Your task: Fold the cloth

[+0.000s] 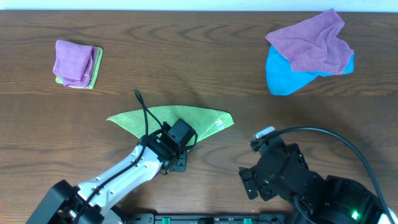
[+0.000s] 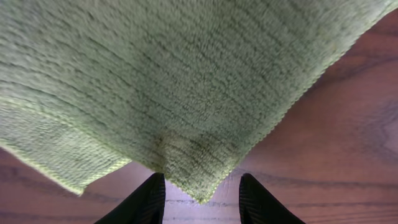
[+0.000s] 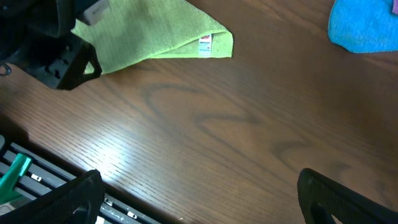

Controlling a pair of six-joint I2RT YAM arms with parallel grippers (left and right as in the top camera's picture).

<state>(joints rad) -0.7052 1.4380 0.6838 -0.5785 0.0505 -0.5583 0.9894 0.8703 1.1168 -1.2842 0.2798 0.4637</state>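
The cloth (image 1: 171, 118) lies on the wooden tabletop (image 1: 205, 68) near the middle of the robot's side. It is doubled over into a rough triangle, with its long edge away from the arms and its point toward them. Its small white tag (image 1: 219, 123) sits near the right-hand corner. The left tool (image 2: 200, 202) is low over the near point of the triangle. In the left wrist view its two dark fingers (image 2: 146, 202) stand apart on either side of the cloth's tip, which rests on the wood between them and is not pinched, so this tool is released. The same view shows two layers, with an under layer peeking out past the upper one on the left. The right tool (image 3: 202, 190) hovers over bare wood to the right of the cloth and well apart from it, its fingers spread wide and grasping nothing. At the far right of the tabletop a crumpled purple cloth (image 1: 314, 43) lies partly over a bright blue cloth (image 1: 283, 78). At the far left a folded purple piece (image 1: 73, 61) rests on a folded green piece (image 1: 94, 74) whose edge shows beneath it.
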